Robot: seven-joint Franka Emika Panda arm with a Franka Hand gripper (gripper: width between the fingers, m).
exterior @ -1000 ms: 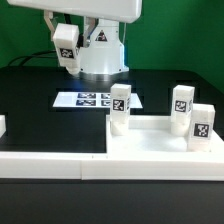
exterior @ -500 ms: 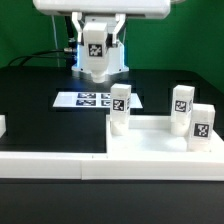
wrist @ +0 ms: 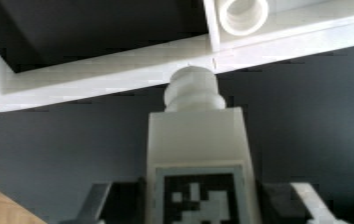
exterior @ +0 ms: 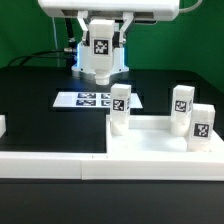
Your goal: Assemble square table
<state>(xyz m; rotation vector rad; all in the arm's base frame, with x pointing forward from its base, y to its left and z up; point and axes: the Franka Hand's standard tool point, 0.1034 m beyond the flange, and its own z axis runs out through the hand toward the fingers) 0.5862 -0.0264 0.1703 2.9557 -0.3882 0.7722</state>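
open black table (exterior: 30, 100) left, three upright legs (exterior: 120, 108) crowding tabletop (exterior: 150, 150) right

Four legs (exterior: 100, 49) (exterior: 121, 99) (exterior: 181, 99) (exterior: 202, 122); one tabletop slab (exterior: 150, 150); one marker board (exterior: 85, 99).

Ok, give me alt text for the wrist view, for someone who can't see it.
A white tagged leg is held between the jaws, its rounded tip pointing toward the white table slab. A round corner socket shows on the slab, over the dark table.
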